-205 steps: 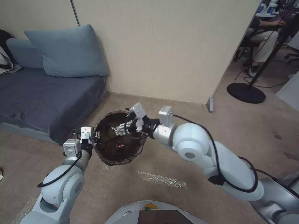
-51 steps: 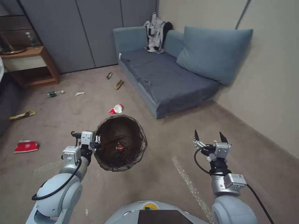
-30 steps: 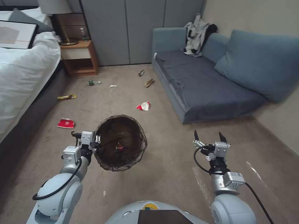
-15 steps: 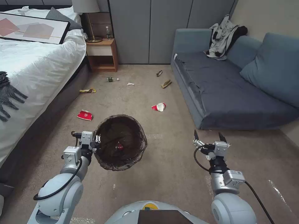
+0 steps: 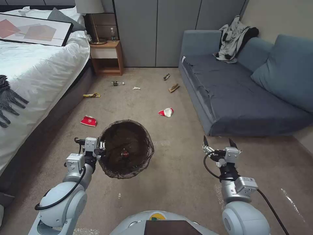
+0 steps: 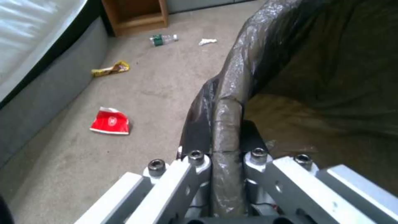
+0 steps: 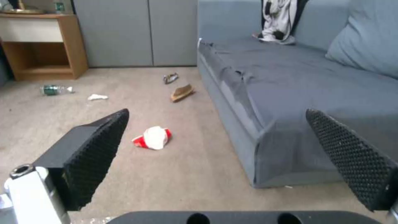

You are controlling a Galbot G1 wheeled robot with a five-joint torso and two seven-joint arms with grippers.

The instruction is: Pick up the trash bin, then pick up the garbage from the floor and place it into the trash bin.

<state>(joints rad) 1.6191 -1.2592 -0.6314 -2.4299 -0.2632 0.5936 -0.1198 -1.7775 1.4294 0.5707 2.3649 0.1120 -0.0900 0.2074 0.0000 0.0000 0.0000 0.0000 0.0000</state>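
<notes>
L gripper (image 5: pixel 101 146) clamps trash bin (image 5: pixel 143 156) rim; R gripper (image 5: pixel 219 143) apparently empty, spread wide.

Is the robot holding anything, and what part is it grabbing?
The left gripper holds the trash bin off the floor, its fingers pinching the bag-covered rim. The right gripper is open and holds nothing.

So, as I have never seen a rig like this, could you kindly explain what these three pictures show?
It is a wheeled robot with two arms. The wide picture comes from its head; the others from cameras on each wrist. The left gripper is clamped on the rim of the trash bin, holding it above the carpet. The right gripper is open and empty. Litter lies ahead: a red cup, a red-and-white cup, a yellow wrapper, a small bottle.
</notes>
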